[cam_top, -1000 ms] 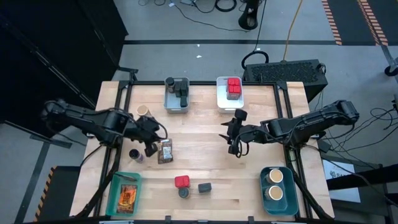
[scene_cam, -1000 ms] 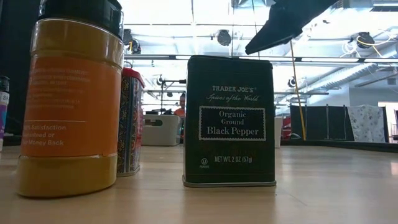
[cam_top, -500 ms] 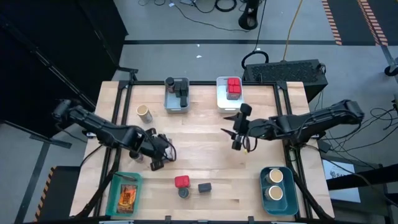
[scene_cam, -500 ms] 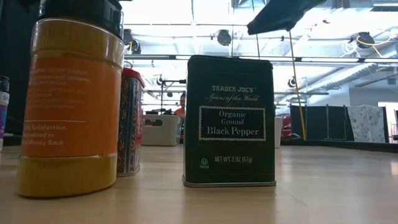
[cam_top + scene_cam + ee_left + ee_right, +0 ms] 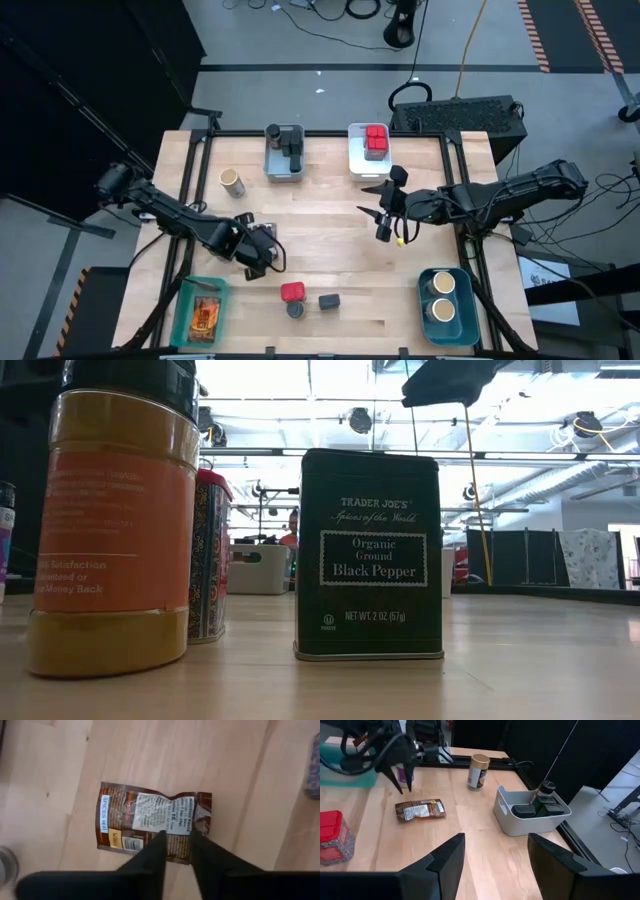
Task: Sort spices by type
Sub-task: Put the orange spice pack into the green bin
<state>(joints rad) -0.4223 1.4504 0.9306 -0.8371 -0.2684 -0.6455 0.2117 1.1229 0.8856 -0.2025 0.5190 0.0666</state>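
The table (image 5: pixel 60 765) is pale, smooth wood with a matt grain. On it lies a crinkled, glossy foil-like packet (image 5: pixel 152 822). The black pepper tin (image 5: pixel 370 555) looks like dark, satin-finished metal.

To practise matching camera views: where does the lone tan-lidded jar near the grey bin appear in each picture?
High view: the tan-lidded jar stands on the table's far left part, just left of the grey bin.
Right wrist view: the jar stands on the table beside the grey bin.
Left wrist view: the jar's round end shows at the left edge, low down.
Low view: not in it.
Shared landmark: the grey bin.
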